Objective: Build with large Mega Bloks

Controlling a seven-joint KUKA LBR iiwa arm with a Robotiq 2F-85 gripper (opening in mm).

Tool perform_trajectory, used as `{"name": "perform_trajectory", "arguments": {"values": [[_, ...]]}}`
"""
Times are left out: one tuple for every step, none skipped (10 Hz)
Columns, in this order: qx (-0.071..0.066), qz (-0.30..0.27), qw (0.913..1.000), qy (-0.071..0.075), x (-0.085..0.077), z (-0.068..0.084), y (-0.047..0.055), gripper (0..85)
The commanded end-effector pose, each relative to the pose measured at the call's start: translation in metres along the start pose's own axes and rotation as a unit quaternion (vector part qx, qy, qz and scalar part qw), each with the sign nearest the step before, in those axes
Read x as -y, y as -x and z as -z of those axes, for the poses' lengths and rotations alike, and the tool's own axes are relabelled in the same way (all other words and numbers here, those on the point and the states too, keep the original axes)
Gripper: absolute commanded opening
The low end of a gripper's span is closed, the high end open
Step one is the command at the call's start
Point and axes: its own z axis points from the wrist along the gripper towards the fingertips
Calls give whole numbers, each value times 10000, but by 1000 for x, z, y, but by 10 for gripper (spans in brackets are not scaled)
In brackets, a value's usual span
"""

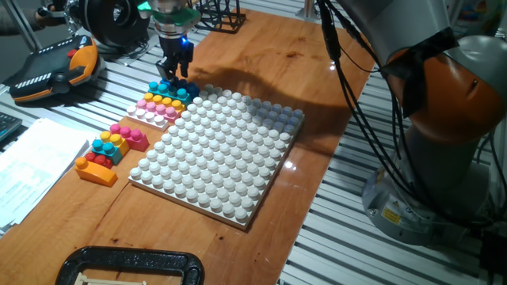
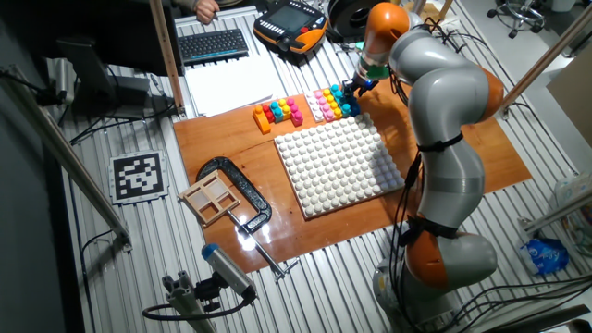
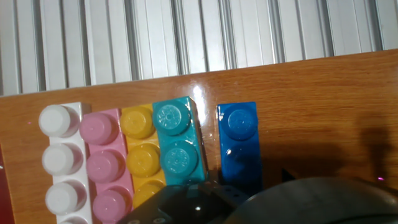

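Beside the white studded baseplate [image 1: 218, 150], at its far left corner, five elongated bricks lie side by side in one row on the wooden tabletop [image 1: 317, 95]: one white brick [image 3: 60, 162], one pink brick [image 3: 102, 158], one yellow brick [image 3: 141, 152], one cyan brick [image 3: 177, 143] and one dark blue brick [image 3: 239, 143]. The first four touch along their long sides — the dark blue one stands just apart from the cyan. Their long axes run parallel, studs up, pointing from the end effector toward the tabletop's edge in the hand view. A second cluster [image 1: 111, 150] of pink, cyan, red and orange bricks sits near the baseplate's left side, too jumbled to count. The end effector [image 1: 174, 67] hovers right over the cyan and dark blue bricks; its fingers stand about half open, and they grip nothing yet. No writing on the bricks can be read.
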Motion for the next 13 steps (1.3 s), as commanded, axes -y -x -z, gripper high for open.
{"name": "perform_trajectory", "arguments": {"values": [[-37, 74, 10000, -12, 0, 0, 0, 170], [-107, 151, 9998, -1, 0, 0, 0, 0], [-94, 149, 9998, 31, 1, 0, -1, 0], [-76, 166, 9998, -6, 1, 0, -1, 0], [-85, 173, 9998, 9, 1, 2, -1, 0], [-94, 165, 9998, 39, 0, 6, -2, 0], [-76, 116, 9998, 109, -1, 12, -2, 0], [-47, 84, 9999, 118, -1, 19, -2, 0], [-7, 12, 9998, 183, -2, 27, -2, 0], [-25, -27, 9998, 204, -3, 35, -2, 0], [-79, -57, 9998, 200, -3, 43, -4, 0], [-132, -101, 9997, 179, -4, 53, -9, 0], [-169, -100, 9997, 168, -4, 60, -13, 0]]}}
